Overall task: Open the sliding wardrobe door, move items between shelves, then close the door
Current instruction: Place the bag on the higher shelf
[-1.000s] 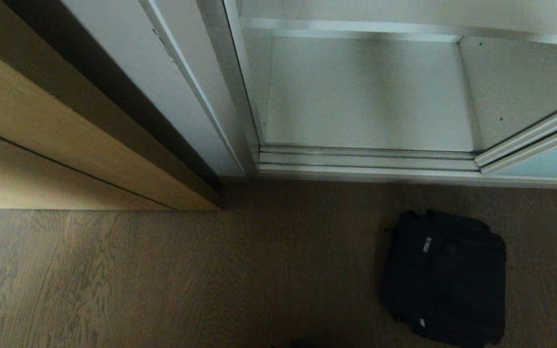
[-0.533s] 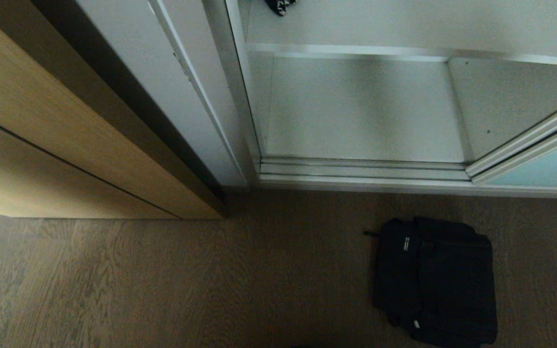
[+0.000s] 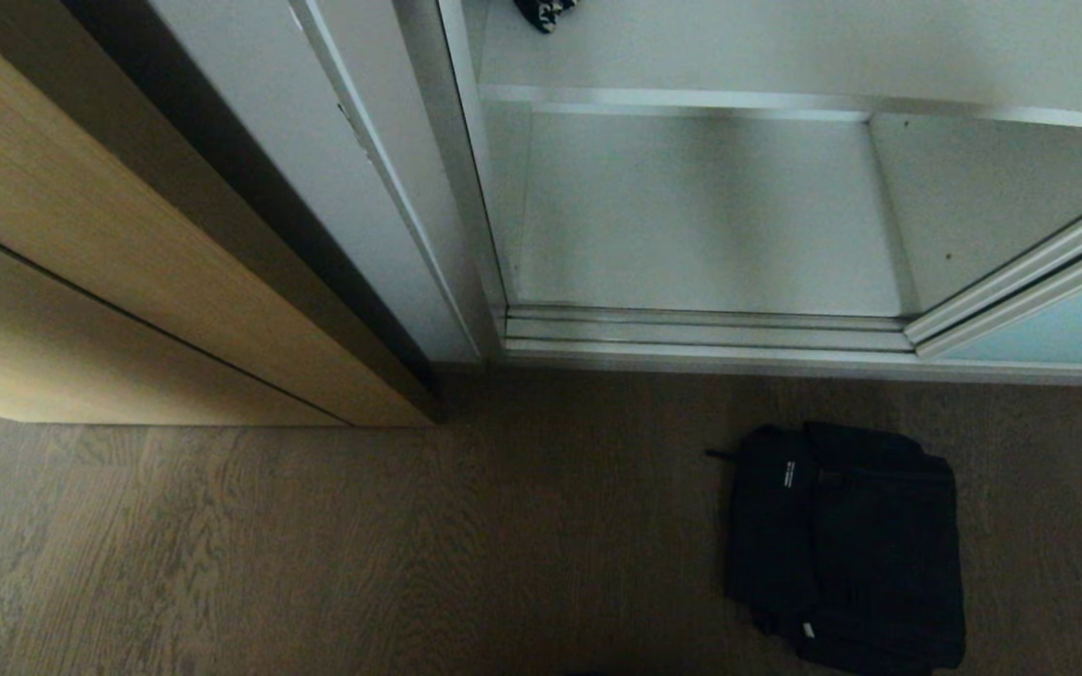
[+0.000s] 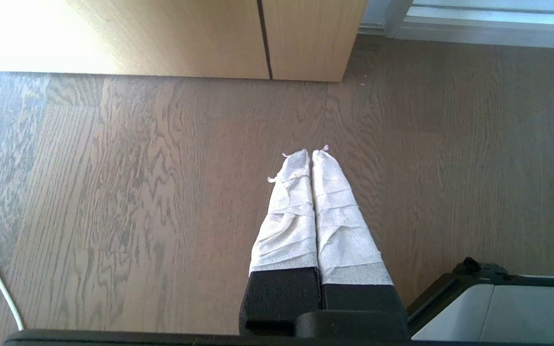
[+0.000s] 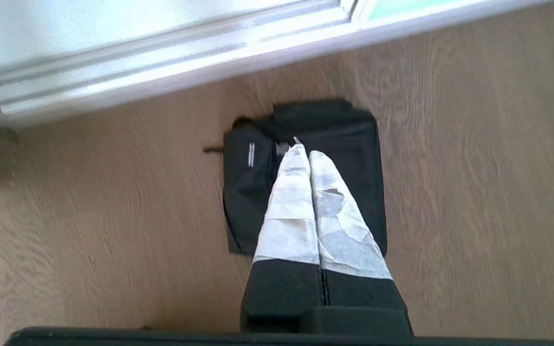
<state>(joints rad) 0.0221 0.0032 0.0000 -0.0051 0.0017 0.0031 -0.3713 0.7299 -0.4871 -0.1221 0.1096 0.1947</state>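
Wardrobe stands open: the sliding wardrobe door (image 3: 1067, 324), a frosted pale turquoise glass panel in a slim silver frame, is pushed to the right, only its lower corner in the head view. Inside, flat white shelves with thin silvery front edges (image 3: 691, 99); the lower compartment shows nothing in it, and a small dark patterned scrap (image 3: 546, 11) sits at the far left of the upper board.

Dark wood-grain floor (image 3: 316, 545) in front; tan wood-grain cabinet (image 3: 81, 282) to the left.

The bulky soft black fabric bag (image 3: 846, 545) lies flat on the floor, near right, just in front of the silver bottom track (image 3: 705, 329), not on any shelf.

Right tool (image 5: 304, 154): white-wrapped fingers pressed together, holding nothing, hanging above the bag. Left tool (image 4: 308, 154): likewise closed and empty, over bare floor, well left of the bag.

Risks, as judged:
- Closed fingers descending would only press the limp fabric; they need to part first.
- No handle stands proud; a pinch on loose cloth may slip or lift one layer while the bulk sags.
- A sagging bag could catch on the track or the shelf edge on the way in.
- A bag left overhanging could block the door.
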